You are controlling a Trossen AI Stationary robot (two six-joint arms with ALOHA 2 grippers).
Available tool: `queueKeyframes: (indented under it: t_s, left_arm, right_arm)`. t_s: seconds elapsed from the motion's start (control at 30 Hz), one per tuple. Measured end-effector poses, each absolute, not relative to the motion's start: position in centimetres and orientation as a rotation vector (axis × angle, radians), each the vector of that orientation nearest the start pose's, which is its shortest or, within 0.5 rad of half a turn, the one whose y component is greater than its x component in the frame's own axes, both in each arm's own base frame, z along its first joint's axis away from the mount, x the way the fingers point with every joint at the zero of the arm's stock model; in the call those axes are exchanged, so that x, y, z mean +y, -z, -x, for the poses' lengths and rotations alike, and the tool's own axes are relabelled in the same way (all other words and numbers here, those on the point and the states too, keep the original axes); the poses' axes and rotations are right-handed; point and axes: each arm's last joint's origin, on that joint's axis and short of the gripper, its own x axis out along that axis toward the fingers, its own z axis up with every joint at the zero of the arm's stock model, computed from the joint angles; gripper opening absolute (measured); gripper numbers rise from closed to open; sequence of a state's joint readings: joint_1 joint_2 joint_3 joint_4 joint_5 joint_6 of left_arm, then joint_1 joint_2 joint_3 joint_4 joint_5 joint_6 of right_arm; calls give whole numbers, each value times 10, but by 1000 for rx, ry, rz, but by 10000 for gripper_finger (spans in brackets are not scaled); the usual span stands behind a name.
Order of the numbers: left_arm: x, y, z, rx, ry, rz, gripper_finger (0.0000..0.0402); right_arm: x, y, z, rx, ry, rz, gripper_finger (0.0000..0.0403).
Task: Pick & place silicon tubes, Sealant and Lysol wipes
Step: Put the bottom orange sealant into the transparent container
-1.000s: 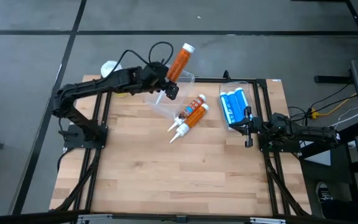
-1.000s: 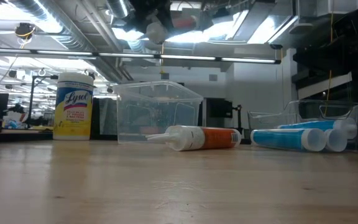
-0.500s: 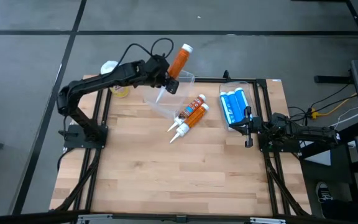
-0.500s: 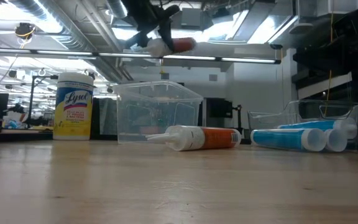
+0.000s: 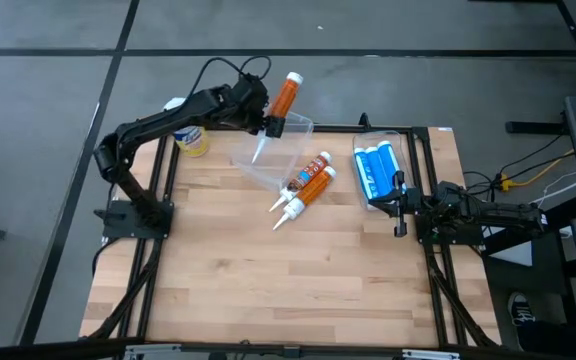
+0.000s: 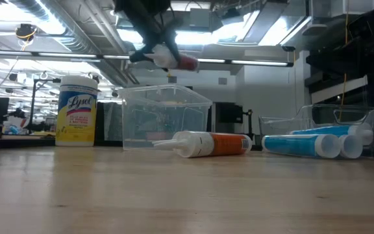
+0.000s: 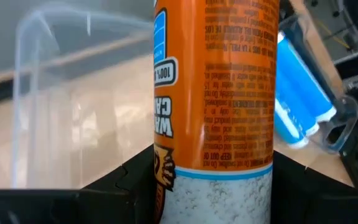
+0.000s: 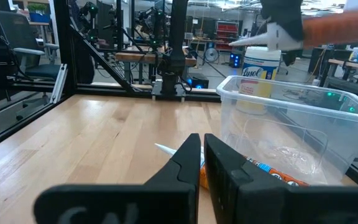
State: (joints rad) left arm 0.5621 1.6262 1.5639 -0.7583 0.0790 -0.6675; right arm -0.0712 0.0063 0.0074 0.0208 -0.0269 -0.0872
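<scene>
Left arm: reaches from its base at the left edge of the high view toward the upper centre, its left end effector (image 5: 271,122) clamped on an orange tube (image 5: 285,96) held in the air, tilted, white nozzle pointing down over the clear bin (image 5: 298,128). In the low view the held tube (image 6: 177,62) hangs above the bin (image 6: 166,120), its far end sticking out to the right of the dark fingers. The left wrist view is filled by the tube's label (image 7: 216,87), cut off at the upper frame edge, with the dark fingers (image 7: 135,177) pressed on both sides. Right arm: rests at the right edge of the high view, its right end effector (image 5: 399,208) with fingers together, empty, just beside the tray (image 5: 358,150) of blue tubes (image 5: 376,170). Lysol wipes (image 5: 190,140): upright at the upper left corner of the tabletop (image 5: 268,270), partly covered by the left arm in the high view; plain at left in the low view (image 6: 76,110). Two orange tubes (image 5: 308,185) lie side by side at centre, nozzles toward the lower left; the low view shows only one (image 6: 203,144). The lower half of the tabletop is open wood.
</scene>
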Motion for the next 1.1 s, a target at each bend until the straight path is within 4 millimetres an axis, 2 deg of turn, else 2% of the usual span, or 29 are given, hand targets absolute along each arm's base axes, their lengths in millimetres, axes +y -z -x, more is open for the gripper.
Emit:
queueKeyframes:
  t_s: [0.17,0.37,0.7,0.97,1.1]
  left_arm:
    - [196,-322,-301,681,-690,972,205]
    - [192,-300,-298,881,-680,1025,205]
    - [181,-294,-286,1070,-638,1116,205]
    - [185,-293,-281,1073,-688,1134,205]
    - [184,-284,-282,1153,-656,1192,205]
  right_arm:
    - [-6,-168,-97,-21,45,88,25]
    - [-6,-168,-97,-20,45,88,25]
    - [-6,-168,-97,-20,45,88,25]
    - [-6,-168,-97,-20,45,88,25]
    - [-6,-168,-97,-20,45,88,25]
